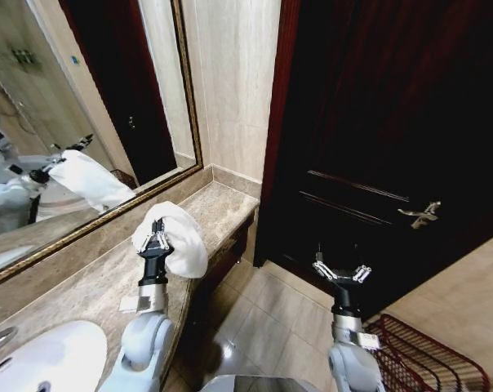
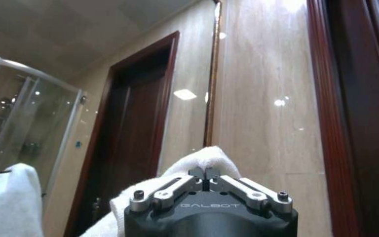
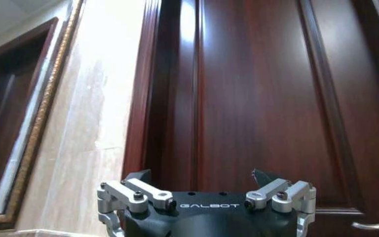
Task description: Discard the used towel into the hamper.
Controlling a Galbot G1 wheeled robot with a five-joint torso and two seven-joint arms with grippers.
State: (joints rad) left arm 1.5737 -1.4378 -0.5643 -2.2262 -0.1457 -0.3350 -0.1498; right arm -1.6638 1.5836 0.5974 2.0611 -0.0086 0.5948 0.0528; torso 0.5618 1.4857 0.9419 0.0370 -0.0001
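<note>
1. Towel (image 1: pixel 179 237) picked up: clamped in left gripper (image 1: pixel 157 242), held up above the counter (image 1: pixel 83 286) near its front edge, toward the end by the door (image 1: pixel 377 139).
2. Left wrist view confirms: jaws pressed together on a fold of white cloth (image 2: pixel 206 159), more cloth bunched behind.
3. Right gripper (image 1: pixel 341 273) spread wide apart, holding nothing, raised in front of the door over the floor (image 1: pixel 267 318); same in right wrist view (image 3: pixel 203 190), fingers apart with dark door panel behind.
4. Hamper (image 1: pixel 426 359) on the floor low at the robot's right, beside the door, well apart from the towel; nothing visible inside as far as shown.
5. Progress, as judged: grasp and lift done; carry across to the hamper and release not yet done. Roughly halfway.
6. Towel: white, soft terry-like, limp, drooping in a rounded bundle over and to the side of the gripper. Likely to sag and swing when carried.
7. Hamper: dark red-brown open wire weave, round, rim flared; only part in frame.
8. Counter: polished beige-brown stone, glossy, straight front edge; white glossy sink (image 1: pixel 42 359) at the near end.
9. Mirror (image 1: pixel 75 122) with gold beaded frame along the counter's back edge, towel reflected. Door dark glossy wood, metal lever handle (image 1: pixel 419 214). Floor tiled, shiny.
</note>
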